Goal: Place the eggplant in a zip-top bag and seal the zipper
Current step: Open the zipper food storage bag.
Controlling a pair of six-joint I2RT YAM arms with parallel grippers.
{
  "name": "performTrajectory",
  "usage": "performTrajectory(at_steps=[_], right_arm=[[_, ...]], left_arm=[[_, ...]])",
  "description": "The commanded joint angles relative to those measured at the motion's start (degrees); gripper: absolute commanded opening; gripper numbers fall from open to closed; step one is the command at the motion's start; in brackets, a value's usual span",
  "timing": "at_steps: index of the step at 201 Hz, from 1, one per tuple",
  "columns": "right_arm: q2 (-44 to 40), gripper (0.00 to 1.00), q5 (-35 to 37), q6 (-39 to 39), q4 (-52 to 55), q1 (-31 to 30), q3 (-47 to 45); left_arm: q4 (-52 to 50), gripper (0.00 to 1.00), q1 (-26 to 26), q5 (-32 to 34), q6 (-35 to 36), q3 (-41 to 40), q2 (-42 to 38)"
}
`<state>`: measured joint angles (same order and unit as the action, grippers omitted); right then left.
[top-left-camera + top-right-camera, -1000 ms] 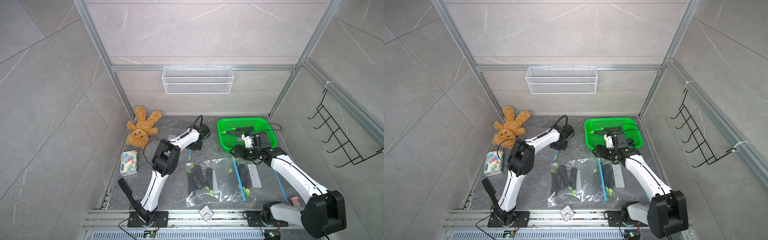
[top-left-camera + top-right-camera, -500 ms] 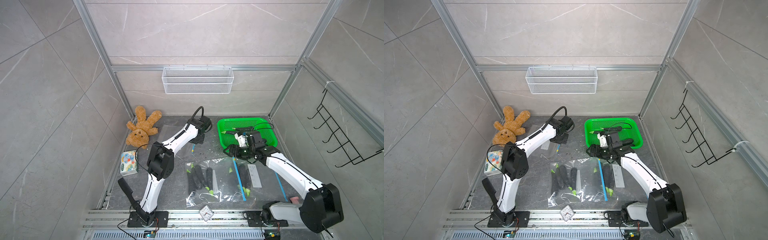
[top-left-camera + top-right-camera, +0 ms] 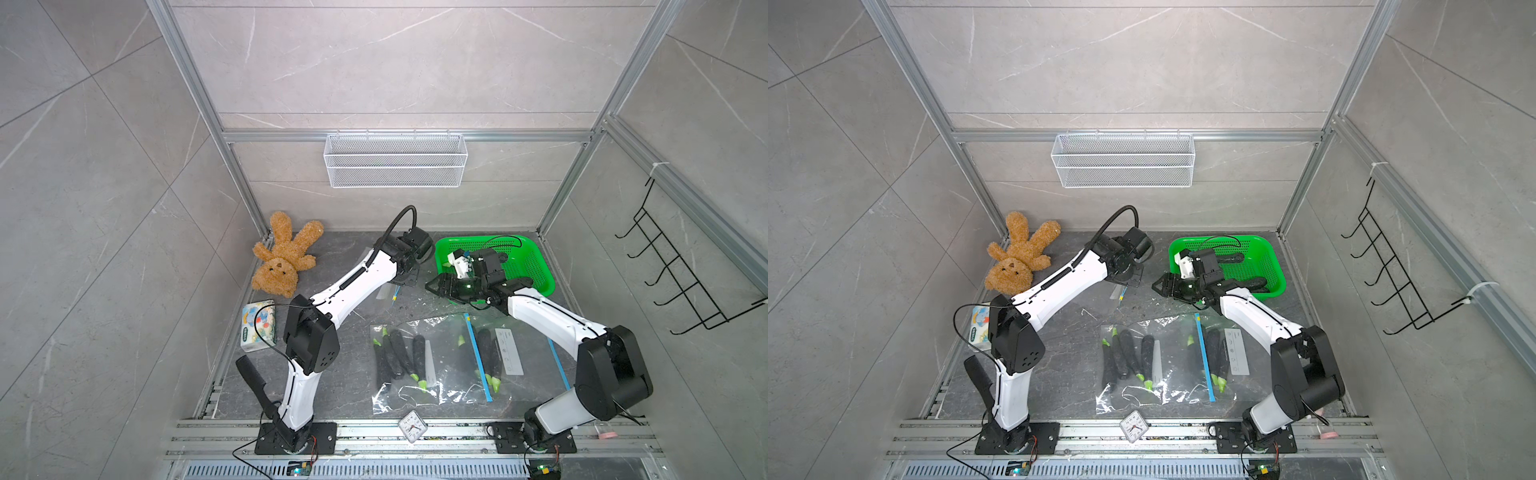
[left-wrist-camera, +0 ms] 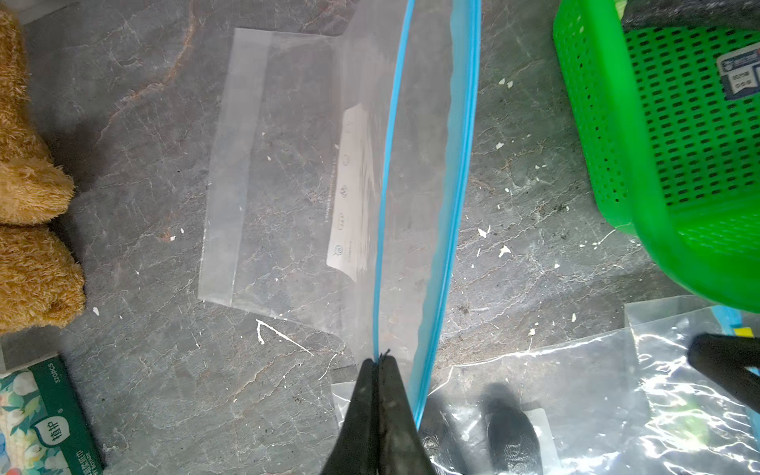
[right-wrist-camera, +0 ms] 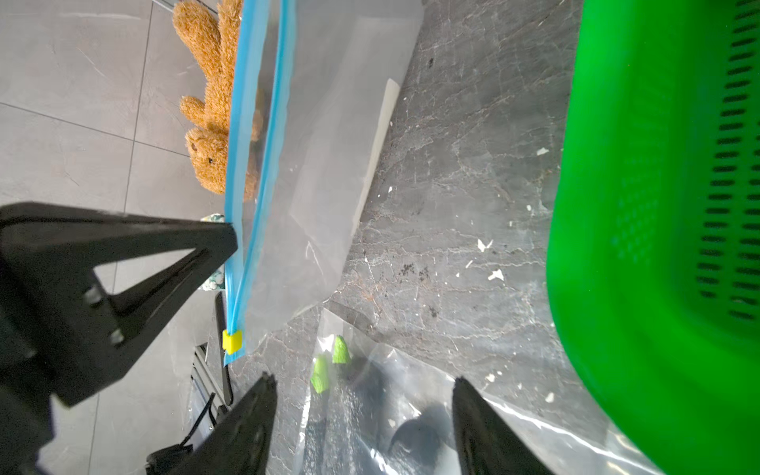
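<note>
Across the dark desk (image 3: 357, 340), towards the arms' bases, filled clear bags (image 3: 440, 374) lying flat. At the back, a green basket (image 3: 544, 270) with the loose eggplant (image 3: 1235, 258) inside, not in any bag. Beside the basket, an empty zip-top bag (image 4: 288, 172), held up by its blue zipper edge. Left claw (image 4: 378, 364) pinched together on that edge. Right claw (image 5: 364, 382) spread apart, gripping nothing, near the bag's yellow slider (image 5: 232, 342).

White links (image 3: 353, 286) — black joints (image 3: 311, 340)
</note>
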<state>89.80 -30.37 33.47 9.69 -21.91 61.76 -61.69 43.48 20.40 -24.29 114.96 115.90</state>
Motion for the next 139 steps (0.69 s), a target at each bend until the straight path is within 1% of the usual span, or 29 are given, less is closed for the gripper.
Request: performTrajectory(at_steps=[1,41,88,139], right_arm=[[1.29,0.69,-1.40,1.75,-3.00,-0.93,3.54],[2.78,0.69,-1.31,2.81,-3.66,-1.88,6.21],[6.92,0.68,-0.75,4.27,-4.78,-2.94,9.20],[10.84,0.62,0.05,5.46,-5.99,-3.40,11.84]], left_arm=[[-0.98,0.00,0.47,-0.81,-1.17,0.97,-2.35],[-0.47,0.00,0.77,-0.89,-1.45,0.97,-2.51],[0.32,0.00,0.99,-1.55,-1.63,0.97,-2.78],[1.02,0.00,1.13,-2.14,-1.70,0.89,-3.31]])
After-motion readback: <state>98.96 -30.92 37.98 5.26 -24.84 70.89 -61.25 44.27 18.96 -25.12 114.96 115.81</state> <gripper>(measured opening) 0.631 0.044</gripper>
